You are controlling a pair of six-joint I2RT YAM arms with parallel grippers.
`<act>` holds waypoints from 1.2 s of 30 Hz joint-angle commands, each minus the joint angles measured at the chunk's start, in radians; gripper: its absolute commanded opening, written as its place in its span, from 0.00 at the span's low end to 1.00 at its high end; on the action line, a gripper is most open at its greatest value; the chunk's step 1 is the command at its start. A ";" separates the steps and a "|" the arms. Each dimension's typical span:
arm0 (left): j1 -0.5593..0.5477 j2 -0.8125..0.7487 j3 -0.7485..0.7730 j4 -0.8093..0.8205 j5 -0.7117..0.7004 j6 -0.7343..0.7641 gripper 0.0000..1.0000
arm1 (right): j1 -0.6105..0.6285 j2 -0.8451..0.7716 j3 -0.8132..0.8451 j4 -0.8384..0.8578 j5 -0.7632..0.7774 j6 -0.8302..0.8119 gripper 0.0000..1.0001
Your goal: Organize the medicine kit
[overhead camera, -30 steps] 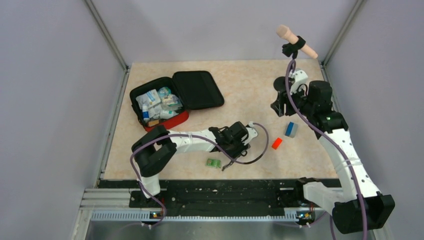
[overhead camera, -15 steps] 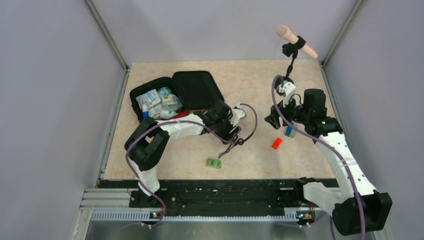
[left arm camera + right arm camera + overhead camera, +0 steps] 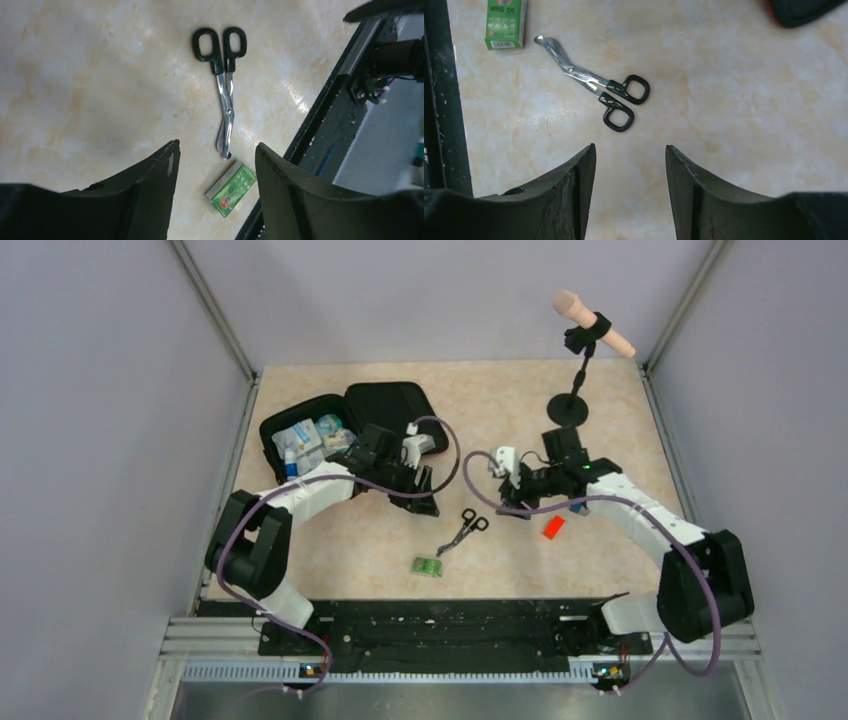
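Note:
The medicine kit (image 3: 270,436) lies open at the far left, red outside and black inside, with several packets in its tray and its black lid (image 3: 392,412) flat to the right. My left gripper (image 3: 427,500) hangs open and empty just below the lid. In the left wrist view the black-handled scissors (image 3: 223,90) and a green box (image 3: 231,190) lie on the table ahead of the left gripper (image 3: 215,150). My right gripper (image 3: 502,502) is open and empty to the right of the scissors (image 3: 463,531). In the right wrist view, the right gripper (image 3: 630,150) stands clear of the scissors (image 3: 594,84).
A green box (image 3: 428,566) lies near the front edge, below the scissors. A small red block (image 3: 553,527) sits under the right forearm, with a blue and grey block (image 3: 578,507) mostly hidden behind it. A microphone stand (image 3: 570,408) rises at the back right.
My left gripper pulled back up and left toward the kit lid, uncovering the scissors. My right gripper swung left from beside the microphone stand to just right of the scissors.

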 commanded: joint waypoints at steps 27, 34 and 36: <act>0.266 0.102 -0.030 0.023 0.193 -0.262 0.63 | 0.510 0.447 0.174 0.077 0.319 -0.376 0.43; 0.294 0.076 -0.035 0.030 0.205 -0.271 0.63 | 0.536 0.523 0.250 0.004 0.339 -0.386 0.38; 0.299 0.072 -0.038 0.032 0.205 -0.274 0.63 | 0.541 0.549 0.280 -0.042 0.348 -0.392 0.36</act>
